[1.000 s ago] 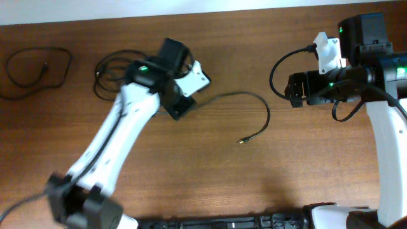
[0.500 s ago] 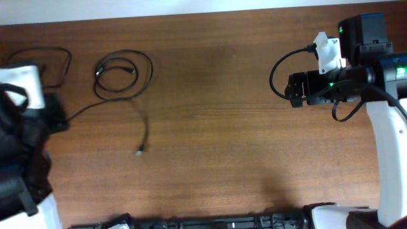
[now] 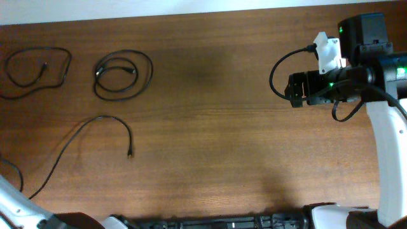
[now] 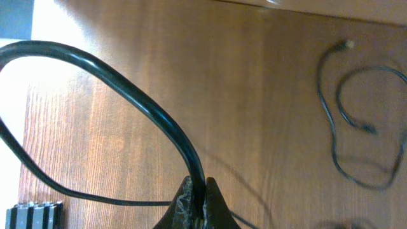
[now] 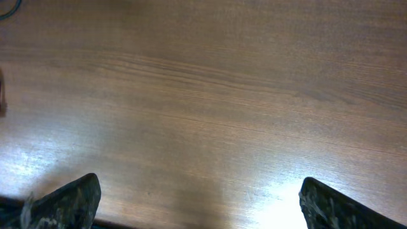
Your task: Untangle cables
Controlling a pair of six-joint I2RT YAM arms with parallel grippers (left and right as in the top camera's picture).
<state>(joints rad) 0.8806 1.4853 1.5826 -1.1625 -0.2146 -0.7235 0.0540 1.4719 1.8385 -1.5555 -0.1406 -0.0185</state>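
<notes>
Three cables (image 3: 95, 79) lie apart on the left: loop (image 3: 67, 69) and coil (image 3: 151, 71) at the far edge, nearer strand (image 3: 105, 116) pinched tight in the left gripper (image 4: 197, 207). Over on the right, the right gripper (image 5: 203, 200) is spread wide above the table (image 3: 210, 140).

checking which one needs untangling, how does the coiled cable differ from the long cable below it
The coiled cable is wound into a few overlapping loops; the long cable is one open strand with a hooked bend. The coiled cable lies compact, all in view; the long cable stretches away toward the lower left corner of the overhead view. Both are thin and black, the coiled one lying on the table, the long one held up by the left gripper.
</notes>
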